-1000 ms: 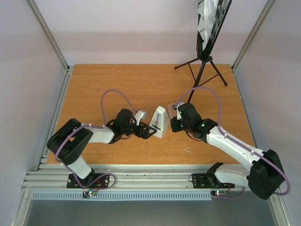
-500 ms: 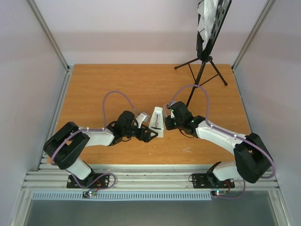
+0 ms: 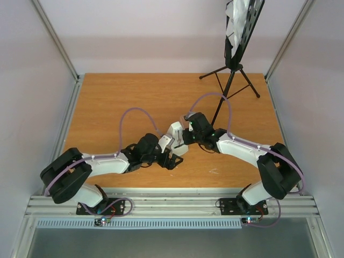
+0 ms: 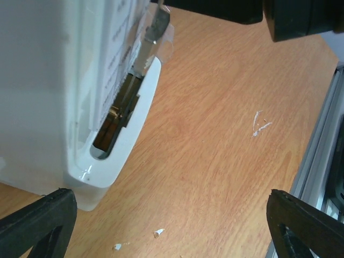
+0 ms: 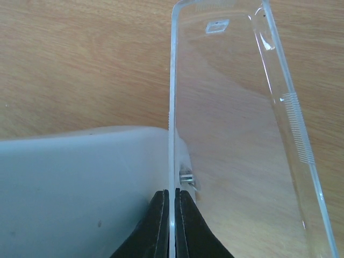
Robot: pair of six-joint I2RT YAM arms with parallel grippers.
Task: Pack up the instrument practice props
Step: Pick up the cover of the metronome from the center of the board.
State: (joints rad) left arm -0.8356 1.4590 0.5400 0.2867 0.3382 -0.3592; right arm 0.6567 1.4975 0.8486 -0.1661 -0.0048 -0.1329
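The white pyramid metronome stands mid-table between both grippers. My right gripper is shut on the edge of its clear cover, with the fingertips pinching the thin plastic beside the white body. My left gripper is open wide. In its wrist view the metronome fills the left side, and its base corner sits just above the left fingertip. The black tripod music stand stands at the back right with white sheet-music pages on its desk.
The orange-brown wooden table ends at an aluminium rail at the near edge. Grey walls enclose the sides and back. Small white flecks lie on the wood. The stand's legs spread over the back right corner.
My right gripper has moved left onto the metronome and now pinches its clear cover. My left arm has reached further right, its gripper beside the metronome, which has shifted slightly left.
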